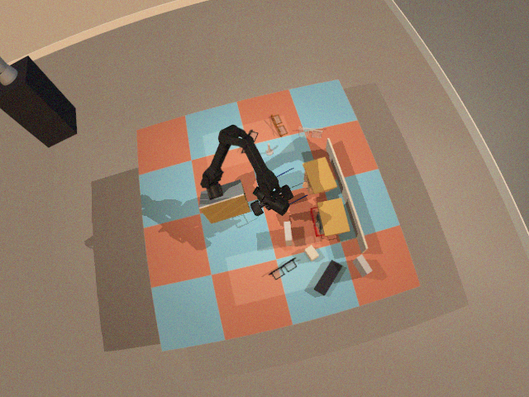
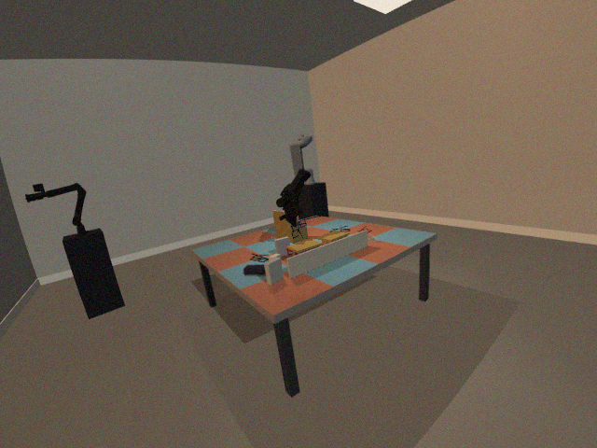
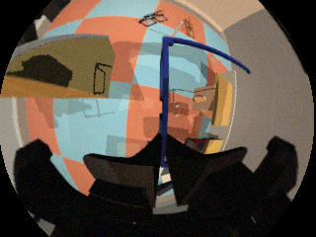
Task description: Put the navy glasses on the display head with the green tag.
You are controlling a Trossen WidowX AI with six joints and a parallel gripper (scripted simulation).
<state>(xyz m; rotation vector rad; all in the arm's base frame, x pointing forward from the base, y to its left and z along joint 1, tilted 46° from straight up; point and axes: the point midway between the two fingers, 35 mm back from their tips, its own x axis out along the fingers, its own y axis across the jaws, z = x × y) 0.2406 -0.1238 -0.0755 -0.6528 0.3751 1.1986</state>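
Although the navy glasses (image 1: 297, 199) (image 2: 309, 220) (image 3: 165, 89) are already picked up, the fitting itself has not been done. The gripper (image 1: 278, 203) (image 2: 293, 222) (image 3: 162, 136) is nearly closed, pinching the front of the frame, with the temples out toward two o'clock in the top view. Seen from there, one yellow-topped block (image 1: 320, 174) (image 2: 336, 236) (image 3: 224, 99) lies at two o'clock and another (image 1: 333, 217) (image 2: 304, 246) (image 3: 213, 146) past three, with red glasses (image 1: 314, 227) (image 2: 289, 251) (image 3: 194, 145) at its near side. The heads are probably beneath these tops, but I cannot make out the green tag, so which is the target stays open. Left to do, as I judge it: carry across, level the frame, slide both temples behind the ears, seat the bridge, check it sits straight and release, leaving the other head alone.
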